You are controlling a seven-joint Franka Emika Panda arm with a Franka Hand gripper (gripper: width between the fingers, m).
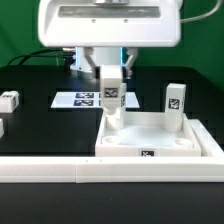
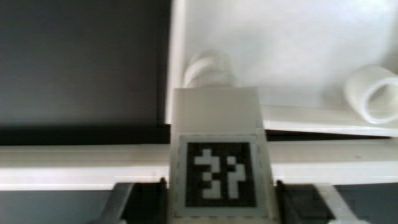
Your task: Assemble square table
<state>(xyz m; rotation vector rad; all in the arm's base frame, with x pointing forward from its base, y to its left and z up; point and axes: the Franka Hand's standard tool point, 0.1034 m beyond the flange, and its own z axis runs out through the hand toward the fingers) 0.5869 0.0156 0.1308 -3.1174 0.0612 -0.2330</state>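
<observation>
Square table slab [image 1: 185, 143] is lying flat on the dark surface [image 1: 40, 125], toward the exterior view's right, just behind the long white border rail [image 1: 60, 170], and is showing a black-and-white tag [image 1: 148, 153] on its near edge; the claw [image 1: 110, 82] is clamping a tagged leg block [image 1: 112, 108] between its fingers and holding it upright in the air over the slab on the exterior view's left; the block's lower end is hanging free above the slab; in the wrist view the same leg block [image 2: 222, 125] is sitting between the claw's dark fingers [image 2: 139, 198], its tag facing the camera, with a rounded corner pocket [image 2: 210, 72] showing just beyond it; a second leg block [image 1: 175, 100] is standing upright at the slab's far corner on the exterior view's right; another leg block [image 1: 8, 100] is lying loose on the surface, well off to the exterior view's left; the marker board [image 1: 85, 100] is lying flat behind the slab.
</observation>
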